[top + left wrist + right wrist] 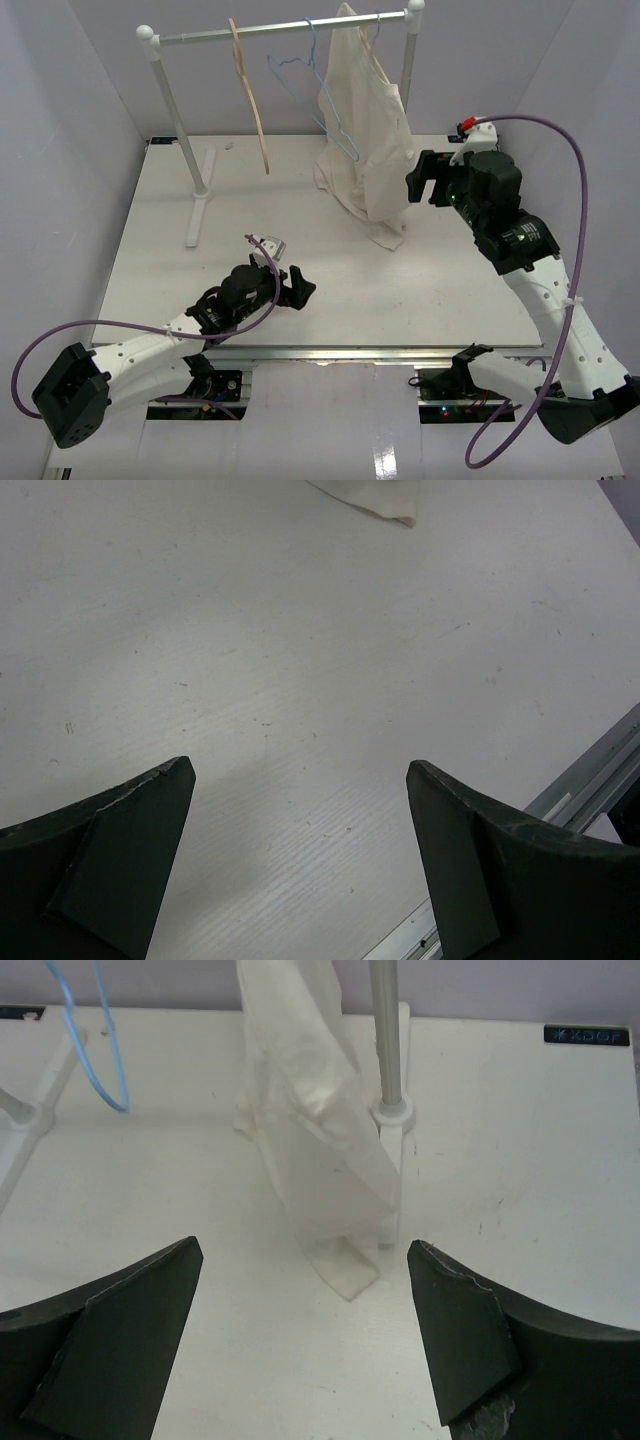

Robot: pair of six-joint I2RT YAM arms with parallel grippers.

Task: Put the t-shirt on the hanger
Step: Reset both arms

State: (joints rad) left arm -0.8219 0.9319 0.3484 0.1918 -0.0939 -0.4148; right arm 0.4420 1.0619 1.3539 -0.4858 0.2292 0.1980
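Observation:
The cream t-shirt hangs from the right end of the rail, and its lower end rests on the table. A slim pale wooden hanger arm shows at its top; the rest of the hanger is hidden by cloth. My right gripper is open and empty, just right of the shirt's lower part and apart from it. In the right wrist view the shirt hangs ahead of the open gripper. My left gripper is open and empty, low over the table's front. Its wrist view shows only a shirt corner.
The white clothes rack stands at the back, with a rail and a right post. A tan wooden hanger and a blue wire hanger hang left of the shirt. The table's metal front edge is close to the left gripper.

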